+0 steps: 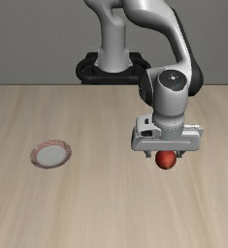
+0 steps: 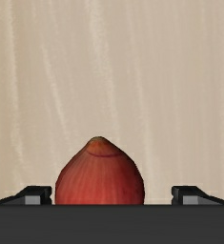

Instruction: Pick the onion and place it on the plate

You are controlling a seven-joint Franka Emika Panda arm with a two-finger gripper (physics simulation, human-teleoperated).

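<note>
One thing matters most at this step, I'd say: the white-and-grey two-finger gripper [image 1: 166, 153] should close squarely across the widest part of the rounded red-brown onion [image 1: 166, 161]. It should go slowly enough that the smooth, curved skin doesn't squirt out sideways, and low enough that the pads catch the belly rather than the tapering top. A check that both fingers bear on it before any lift would be wise. A round bulb held on one side only would likely roll away across the pale wooden tabletop [image 1: 106, 199]. From where I stand, the onion sits directly beneath the gripper, tucked under the hand, with the small round plate with a pinkish rim [image 1: 50, 153] well apart from it toward the exterior view's left. In the wrist view the onion [image 2: 100, 173] sits between the dark fingertips [image 2: 32, 195], its pointed tip facing away from the hand. It lies a little nearer one finger than the other, and a strip of table [image 2: 157, 186] shows between it and the farther one. So the gripper [image 2: 112, 195] stands wide, straddling the onion but not yet clamped on it. I cannot tell whether the nearer finger touches.
</note>
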